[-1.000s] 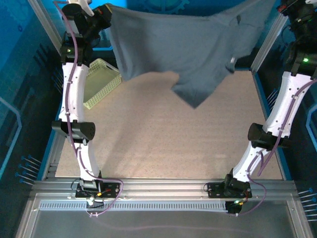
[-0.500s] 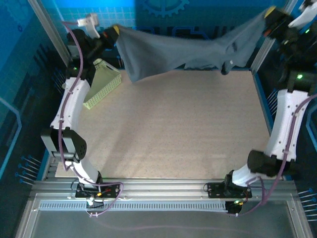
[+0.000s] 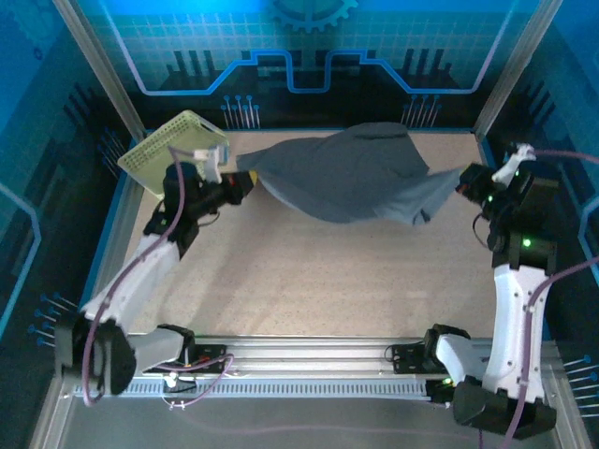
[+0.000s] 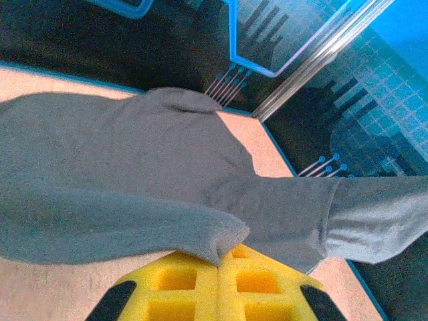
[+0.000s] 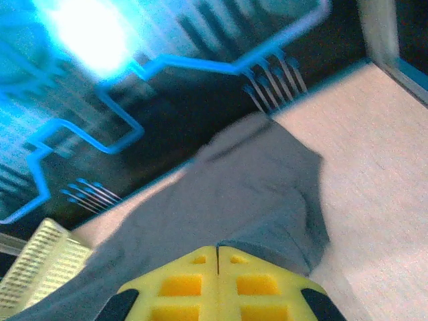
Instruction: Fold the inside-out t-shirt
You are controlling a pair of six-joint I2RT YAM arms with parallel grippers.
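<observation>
Top external: dark slate-grey wrinkly fabric t-shirt (image 3: 346, 173) stretched low across the far half of the bench (image 3: 328, 290) | left fingers (image 4: 190, 294) and right fingers (image 5: 180, 287) both closed on its edges | step, I think: spreading it flat | next: lower evenly, hold tension, then release.

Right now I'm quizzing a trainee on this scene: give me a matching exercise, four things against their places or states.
1 t-shirt
2 basket
3 left tool
4 right tool

a in the far-left corner
b shut on the t-shirt's right end
c stretched between both tools
d shut on the t-shirt's end beside the basket

Pairs: 1-c, 2-a, 3-d, 4-b
</observation>
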